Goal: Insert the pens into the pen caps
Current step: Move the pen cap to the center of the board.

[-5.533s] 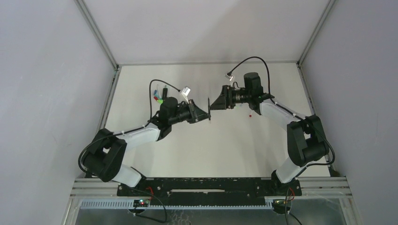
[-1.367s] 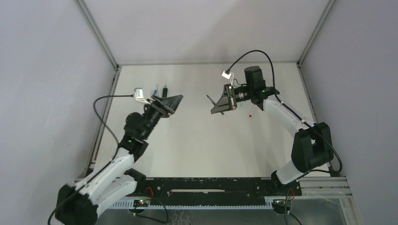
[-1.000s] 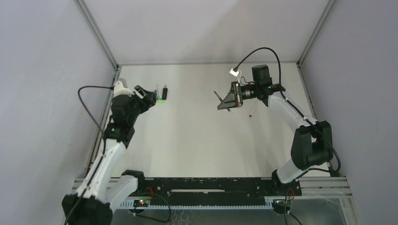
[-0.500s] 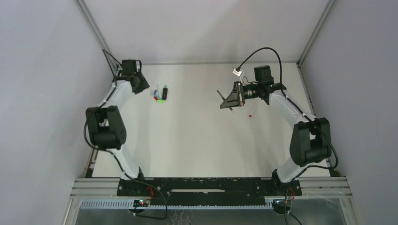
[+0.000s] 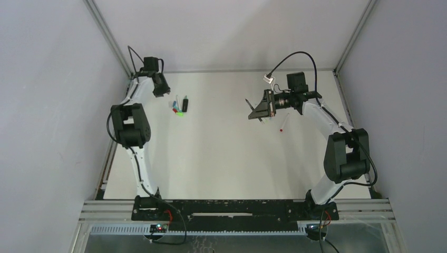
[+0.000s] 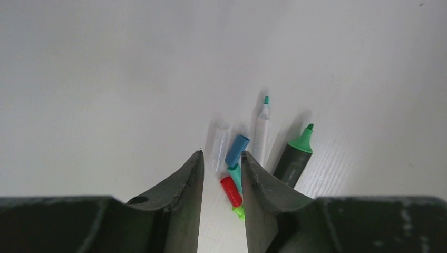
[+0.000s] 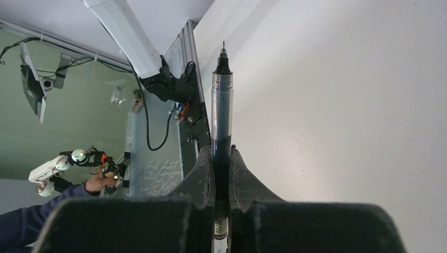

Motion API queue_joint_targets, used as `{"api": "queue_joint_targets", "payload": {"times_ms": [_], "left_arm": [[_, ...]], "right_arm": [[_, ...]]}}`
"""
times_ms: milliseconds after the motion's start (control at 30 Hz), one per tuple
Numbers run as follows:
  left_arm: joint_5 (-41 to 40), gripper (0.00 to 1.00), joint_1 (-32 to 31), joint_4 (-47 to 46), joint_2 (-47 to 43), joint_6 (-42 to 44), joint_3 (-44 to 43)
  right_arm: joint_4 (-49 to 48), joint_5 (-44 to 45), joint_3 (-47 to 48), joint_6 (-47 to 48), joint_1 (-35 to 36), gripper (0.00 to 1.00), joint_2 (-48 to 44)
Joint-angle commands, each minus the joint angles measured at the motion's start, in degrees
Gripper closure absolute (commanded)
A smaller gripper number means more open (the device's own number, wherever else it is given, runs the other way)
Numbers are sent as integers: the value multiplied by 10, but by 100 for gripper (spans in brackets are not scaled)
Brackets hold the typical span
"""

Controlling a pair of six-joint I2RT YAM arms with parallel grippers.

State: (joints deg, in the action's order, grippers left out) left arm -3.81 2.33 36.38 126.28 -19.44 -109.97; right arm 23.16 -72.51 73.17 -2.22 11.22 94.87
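Three caps lie touching, blue cap (image 6: 237, 149), teal cap (image 6: 233, 172) and red cap (image 6: 230, 191), just ahead of the left gripper (image 6: 221, 155). Its jaws stand slightly apart and empty. A grab there could nip two or scatter them. The right gripper (image 7: 222, 153) clamps the black pen (image 7: 222, 105).

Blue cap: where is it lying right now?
In the left wrist view, the blue cap lies just beyond the left gripper, left of the white pen and beyond the red cap.
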Motion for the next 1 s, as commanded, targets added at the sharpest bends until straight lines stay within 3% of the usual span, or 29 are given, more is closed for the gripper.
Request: {"api": "queue_joint_targets", "payload": {"times_ms": [0,567,967], "left_arm": [[16,63,2,39,37,10,-41],[17,64,3,108,105,-4,-114],[8,75,3,175,151,-12,-167]], "right_arm": [[-1,-11,23,5,-6,100,4],[0,-13,23,3,-13,100,-2],[0,-16,24,0,-18,100,-6]]}}
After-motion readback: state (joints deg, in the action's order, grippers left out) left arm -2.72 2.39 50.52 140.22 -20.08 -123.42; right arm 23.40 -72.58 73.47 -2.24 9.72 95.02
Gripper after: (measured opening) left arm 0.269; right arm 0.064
